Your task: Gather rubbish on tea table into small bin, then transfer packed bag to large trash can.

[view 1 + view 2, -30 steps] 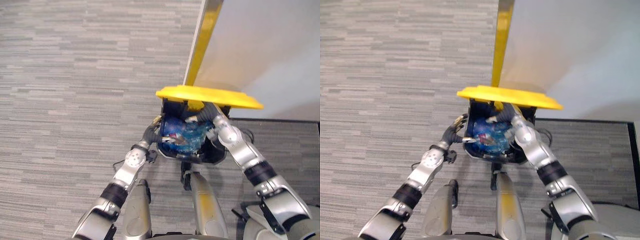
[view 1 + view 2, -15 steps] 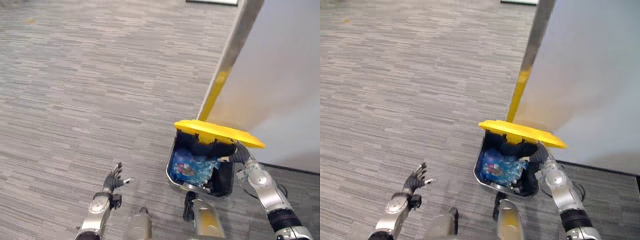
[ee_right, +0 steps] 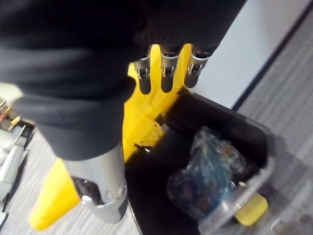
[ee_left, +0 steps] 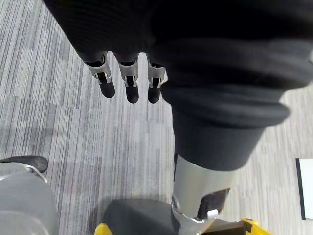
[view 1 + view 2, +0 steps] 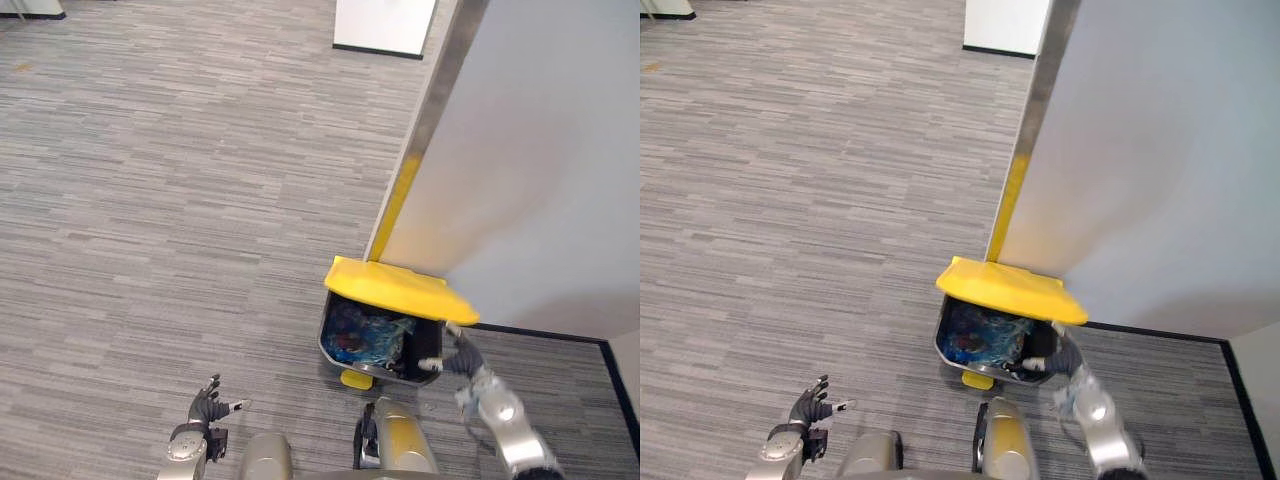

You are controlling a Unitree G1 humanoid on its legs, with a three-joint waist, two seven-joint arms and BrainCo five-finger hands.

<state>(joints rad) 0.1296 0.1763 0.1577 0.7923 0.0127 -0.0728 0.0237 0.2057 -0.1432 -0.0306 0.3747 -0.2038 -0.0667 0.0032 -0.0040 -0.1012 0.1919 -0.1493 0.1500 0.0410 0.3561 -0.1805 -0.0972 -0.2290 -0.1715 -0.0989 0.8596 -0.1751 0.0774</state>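
The large black trash can (image 5: 432, 352) stands by the wall with its yellow lid (image 5: 398, 289) tilted up over the opening. The packed blue bag (image 5: 366, 336) lies inside it and is also seen in the right wrist view as the blue bag (image 3: 211, 172) under the lid (image 3: 145, 100). My right hand (image 5: 453, 359) hovers at the can's right rim, fingers (image 3: 164, 78) straight, holding nothing. My left hand (image 5: 207, 405) is low over the carpet, well left of the can, with its fingers (image 4: 128, 83) spread and empty.
A pale wall panel (image 5: 540, 150) with a metal edge and yellow strip (image 5: 396, 205) rises right behind the can. A yellow foot pedal (image 5: 355, 378) juts from the can's front. A white block (image 5: 385, 25) stands far off. Open grey carpet (image 5: 170, 200) lies to the left.
The camera has swung, so the whole scene shifted. Both hands have let go of the bag, which stays in the can; the left hand drew far back and the right pulled out to the rim.
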